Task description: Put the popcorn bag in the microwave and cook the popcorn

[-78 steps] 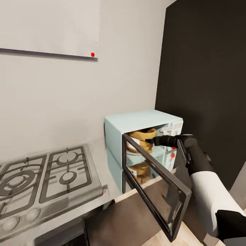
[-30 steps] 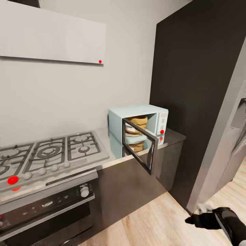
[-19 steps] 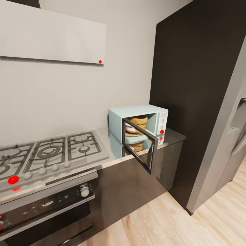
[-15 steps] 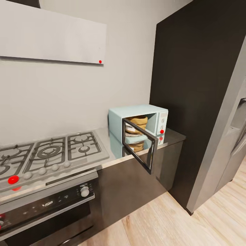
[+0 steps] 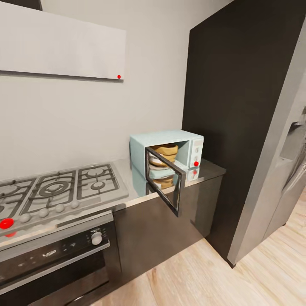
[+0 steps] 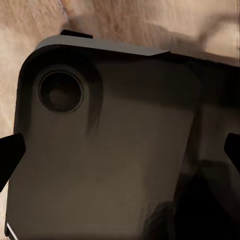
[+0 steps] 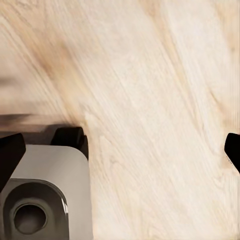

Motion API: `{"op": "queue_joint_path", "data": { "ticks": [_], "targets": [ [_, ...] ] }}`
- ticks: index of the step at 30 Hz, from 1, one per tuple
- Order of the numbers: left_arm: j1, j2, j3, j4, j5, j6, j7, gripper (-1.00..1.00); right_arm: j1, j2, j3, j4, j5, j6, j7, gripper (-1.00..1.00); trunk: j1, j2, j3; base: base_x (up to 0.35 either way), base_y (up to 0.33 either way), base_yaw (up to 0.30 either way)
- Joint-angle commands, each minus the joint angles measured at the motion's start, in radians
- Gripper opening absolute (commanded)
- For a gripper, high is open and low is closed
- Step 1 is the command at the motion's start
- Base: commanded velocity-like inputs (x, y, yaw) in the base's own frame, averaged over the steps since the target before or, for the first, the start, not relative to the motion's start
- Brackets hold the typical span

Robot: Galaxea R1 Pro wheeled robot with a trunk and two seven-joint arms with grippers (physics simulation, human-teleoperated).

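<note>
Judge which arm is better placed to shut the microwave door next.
Neither, so far. Both arms hang low: each wrist view looks down at the wood floor, with open jaws. The robot stands back from the microwave; its door swings out towards the robot's left, slightly favouring the left arm after approaching.

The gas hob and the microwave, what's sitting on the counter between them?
Nothing stands there. In the head view a bare strip of grey countertop separates the gas hob from the microwave, showing only the microwave's pale blue reflection.
</note>
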Motion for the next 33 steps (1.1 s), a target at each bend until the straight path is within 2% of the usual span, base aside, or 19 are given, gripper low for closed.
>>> {"op": "queue_joint_path", "data": {
  "ticks": [1,11,28,33],
  "targets": [
    [0.0,0.0,0.002,-0.001,0.006,-0.002,-0.001,1.0,-0.001,0.0,-0.009,0.002,0.009,0.0,0.003,1.0,0.0,-0.001,-0.001,0.0,-0.283,0.0],
    [0.0,0.001,0.002,-0.001,0.009,0.002,0.0,1.0,-0.001,0.001,-0.009,0.002,0.01,-0.006,0.001,1.0,0.0,-0.001,-0.001,0.058,-0.279,0.0],
    [0.0,0.001,0.002,-0.001,0.012,0.003,0.0,1.0,-0.001,-0.002,-0.009,0.001,0.011,-0.007,0.001,1.0,0.0,-0.001,-0.001,0.245,-0.181,0.0],
    [0.0,0.001,0.002,-0.001,0.012,0.003,0.0,1.0,-0.001,-0.002,-0.008,0.001,0.011,-0.006,0.002,1.0,0.0,-0.001,-0.001,0.108,-0.079,0.0]
  ]
}}
